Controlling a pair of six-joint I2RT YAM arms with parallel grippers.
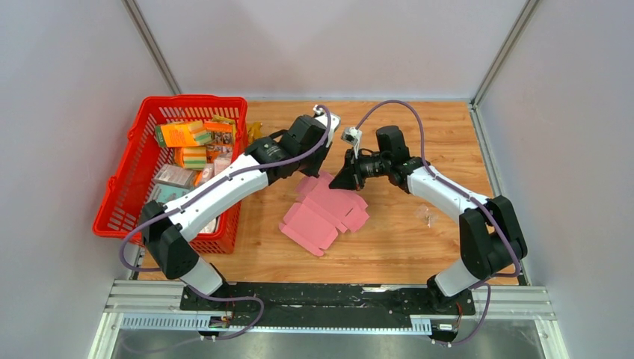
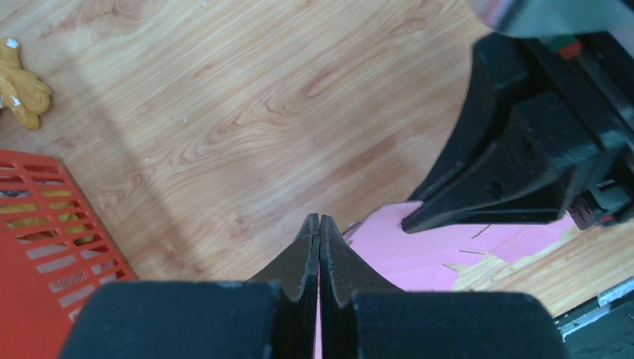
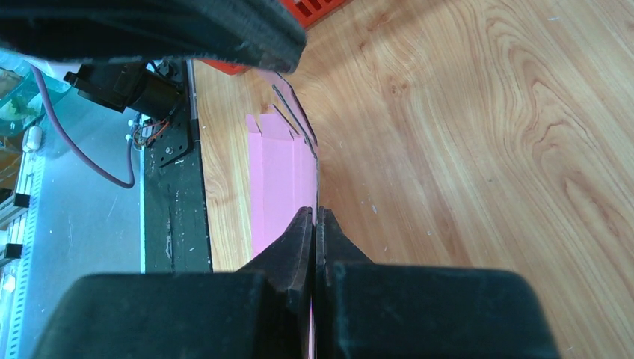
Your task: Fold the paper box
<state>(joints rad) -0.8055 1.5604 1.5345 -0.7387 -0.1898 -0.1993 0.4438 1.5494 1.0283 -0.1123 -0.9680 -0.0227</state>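
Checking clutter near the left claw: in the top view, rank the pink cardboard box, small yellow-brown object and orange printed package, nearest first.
1. Pink cardboard paper box: at the left claw tips, centre.
2. Small yellow-brown object: on the table, behind-left.
3. Orange printed package: farther left, inside the red plastic basket.

Top camera: sits high above and behind the arm bases, looks down and forward, far enough to see the whole worktop [image 1: 419,247] and both arms.
Left wrist camera: rides on the left arm, looks along the left end effector [image 2: 319,221] down at the wood, very close.
Right wrist camera: rides on the right arm, looks along the right end effector [image 3: 314,213], very close, facing the black base rail [image 3: 176,187].
All three see: the pink paper box [image 1: 318,217] and the wood around it.
Top and left wrist both see: the red basket [image 1: 119,209].
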